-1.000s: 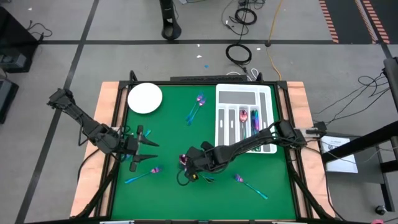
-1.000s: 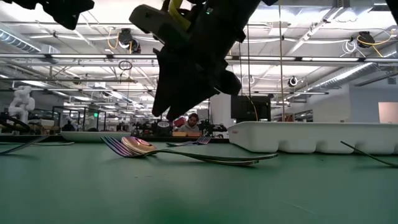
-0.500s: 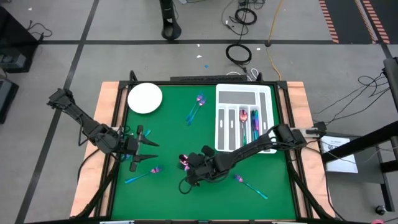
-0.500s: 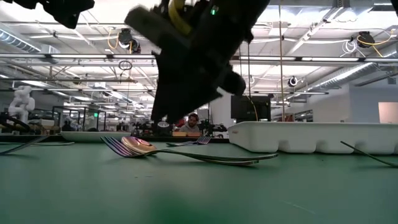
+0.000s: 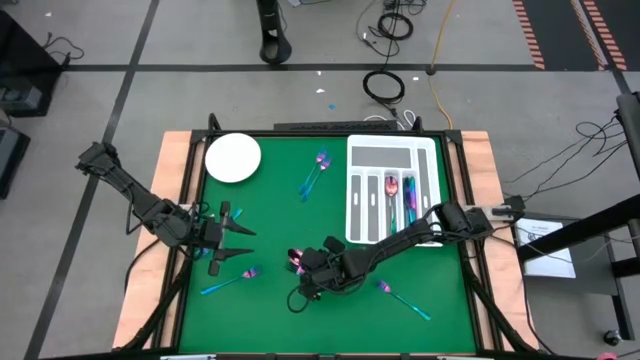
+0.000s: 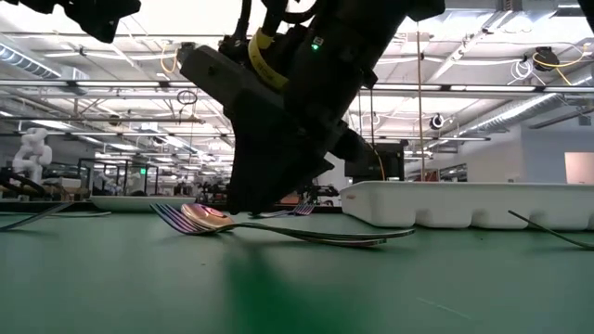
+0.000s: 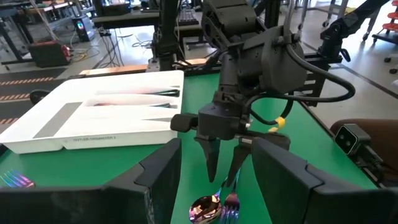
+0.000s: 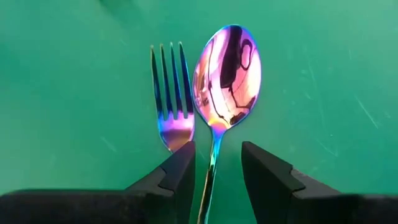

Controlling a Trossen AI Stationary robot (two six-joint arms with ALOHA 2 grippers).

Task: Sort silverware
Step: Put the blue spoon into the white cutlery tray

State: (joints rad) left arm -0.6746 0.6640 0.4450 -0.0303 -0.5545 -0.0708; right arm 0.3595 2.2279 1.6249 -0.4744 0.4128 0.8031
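An iridescent pink-purple spoon point(image 8: 227, 68) and a fork point(image 8: 171, 99) lie side by side on the green mat, near the middle of the table's near half point(image 5: 294, 262). My right gripper point(image 8: 217, 150) points steeply down over them and is open. Its fingers stand on either side of the spoon's neck, and one finger point(image 8: 180, 171) covers the fork's neck. In the low view its fingertips point(image 6: 243, 206) are just above the mat. My left gripper point(image 5: 240, 238) waits open at the table's left, holding nothing.
A white compartmented tray point(image 5: 385, 155) with several pieces of silverware stands at the far right, and a round white plate point(image 5: 233, 158) at the far left. Loose silverware lies at the far centre point(image 5: 315, 175), near left point(image 5: 228, 281) and near right point(image 5: 402, 297).
My right gripper has come down toward the spoon and fork and shifted slightly toward the table's near edge. Its fingertips are now close to the mat. The gap between its fingers is unchanged, and the spoon and fork have not moved.
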